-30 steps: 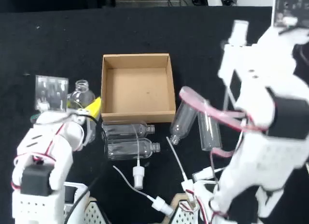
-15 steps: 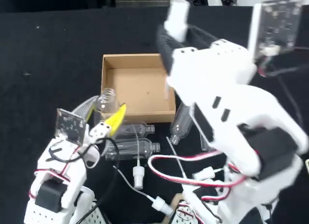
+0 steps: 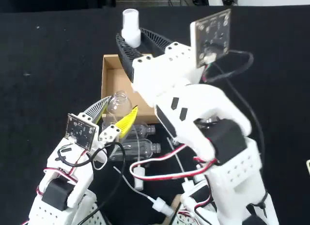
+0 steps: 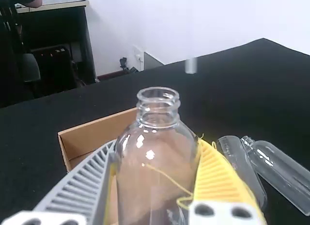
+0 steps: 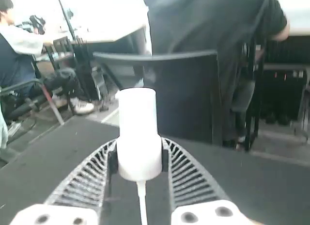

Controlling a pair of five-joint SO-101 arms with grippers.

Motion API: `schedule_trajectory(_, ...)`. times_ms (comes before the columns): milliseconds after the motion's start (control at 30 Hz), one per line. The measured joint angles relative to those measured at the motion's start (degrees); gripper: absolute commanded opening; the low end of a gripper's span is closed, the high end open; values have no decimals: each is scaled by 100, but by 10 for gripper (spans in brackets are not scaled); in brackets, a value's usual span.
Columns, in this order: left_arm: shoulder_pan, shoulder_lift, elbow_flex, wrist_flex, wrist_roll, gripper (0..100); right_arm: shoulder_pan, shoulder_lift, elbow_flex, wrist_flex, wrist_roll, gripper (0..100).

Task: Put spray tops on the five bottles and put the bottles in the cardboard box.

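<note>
My left gripper (image 3: 121, 104) is shut on a clear, uncapped bottle (image 3: 117, 102), holding it upright at the cardboard box's (image 3: 111, 73) near left corner. In the left wrist view the bottle (image 4: 157, 119) stands between the grey and yellow fingers, its open neck up. My right gripper (image 3: 131, 39) is raised over the box's far edge, shut on a white spray top (image 3: 130, 24). The right wrist view shows that spray top (image 5: 138, 116) clamped between black ribbed fingers (image 5: 87, 179), its thin tube hanging down. Two more bottles (image 3: 136, 149) lie side by side in front of the box.
The right arm's white body (image 3: 198, 118) covers much of the box and the table to its right. Loose spray tops (image 3: 139, 177) with long tubes lie near the front edge, another (image 3: 160, 206) closer still. Lying bottles (image 4: 271, 162) are beside the box.
The right arm swung from the table's right side to over the box, carrying the spray top. The left arm brought the bottle right, to the box's front.
</note>
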Motion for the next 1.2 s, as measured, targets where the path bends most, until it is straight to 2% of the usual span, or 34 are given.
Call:
schedule_trajectory(133, 0, 0, 220, -35, 0, 30, -70, -229, 730, -976, 35, 11)
schedule_trajectory(300, 0, 0, 448, -167, 0, 30, -325, -316, 879, -1134, 53, 11)
schedule_trajectory(600, 0, 0, 1433, -1793, 0, 30, -413, -316, 1099, -1099, 79, 11)
schedule_trajectory(767, 0, 9, 1547, -2532, 0, 30, -422, -730, 1503, -1099, 105, 11)
schedule_trajectory(1200, 0, 9, 1591, -2743, 0, 30, -413, -1231, 2295, -1705, 105, 11)
